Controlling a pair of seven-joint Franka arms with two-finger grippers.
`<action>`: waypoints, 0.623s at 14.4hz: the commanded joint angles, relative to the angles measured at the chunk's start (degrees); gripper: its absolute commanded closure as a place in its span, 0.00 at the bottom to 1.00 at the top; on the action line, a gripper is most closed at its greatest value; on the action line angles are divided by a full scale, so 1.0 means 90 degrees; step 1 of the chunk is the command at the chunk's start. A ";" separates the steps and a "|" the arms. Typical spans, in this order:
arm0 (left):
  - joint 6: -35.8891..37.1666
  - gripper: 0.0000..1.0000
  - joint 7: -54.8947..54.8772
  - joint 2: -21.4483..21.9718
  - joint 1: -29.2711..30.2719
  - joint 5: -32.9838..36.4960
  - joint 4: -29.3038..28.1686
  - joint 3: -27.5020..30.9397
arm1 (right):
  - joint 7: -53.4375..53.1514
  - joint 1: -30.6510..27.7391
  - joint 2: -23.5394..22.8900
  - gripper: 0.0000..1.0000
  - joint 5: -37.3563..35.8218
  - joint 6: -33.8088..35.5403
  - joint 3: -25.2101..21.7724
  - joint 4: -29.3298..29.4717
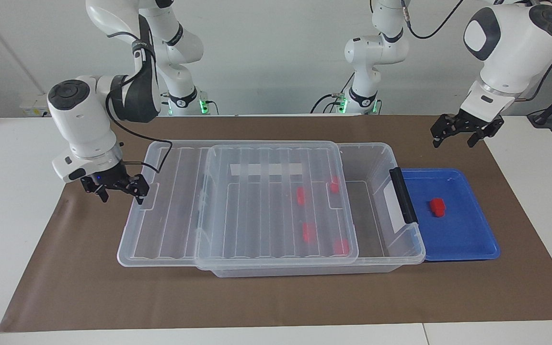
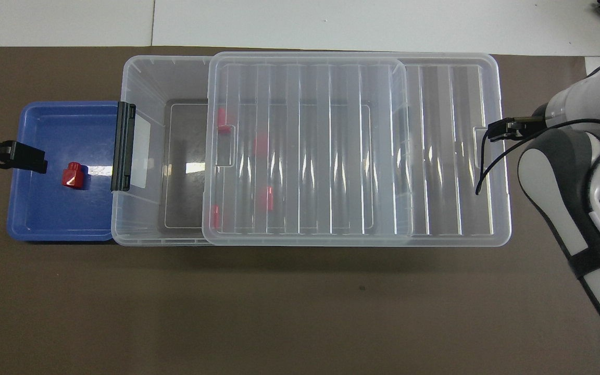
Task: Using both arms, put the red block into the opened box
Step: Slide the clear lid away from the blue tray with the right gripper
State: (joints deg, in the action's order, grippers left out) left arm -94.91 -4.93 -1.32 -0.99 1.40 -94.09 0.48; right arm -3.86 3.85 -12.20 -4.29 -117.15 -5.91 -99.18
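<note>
The red block (image 1: 437, 207) (image 2: 73, 175) lies in the shallow blue tray (image 1: 477, 239) (image 2: 39, 219), which sits on the table against the box's black clip (image 1: 403, 195) (image 2: 123, 146) at the left arm's end. Its long axis runs across the table's width, with the narrower stub pointing away from the robots.

The box (image 1: 381, 158) (image 2: 144, 83) is a long clear bin whose long axis follows the table's length. Its ribbed lid (image 1: 170, 206) (image 2: 435, 156) lies flat on the rim, offset toward the right arm's end, so it overhangs there and leaves the clip end of the box uncovered. 4 more red blocks (image 1: 309, 232) (image 2: 266, 198) lie inside on the floor, seen through the lid.

The right end effector (image 1: 119, 186) (image 2: 503, 130) is at the lid's overhanging end, at the small notch in its edge; its fingers look spread, and whether they touch the lid is not clear. The left end effector (image 1: 465, 129) (image 2: 11, 156) hangs released, fingers apart and holding nothing, high above the tray.
</note>
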 commanded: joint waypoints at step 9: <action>0.0008 0.00 0.0069 0.0107 -0.0007 0.0118 -0.0043 -0.0005 | 0.0146 -0.0105 0.0144 0.00 -0.0685 0.0204 0.0022 -0.0005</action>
State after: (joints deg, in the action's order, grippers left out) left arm -94.91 -4.93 -1.31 -1.01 1.40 -94.09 0.47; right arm -3.55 3.53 -11.89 -8.59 -116.69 -5.91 -99.07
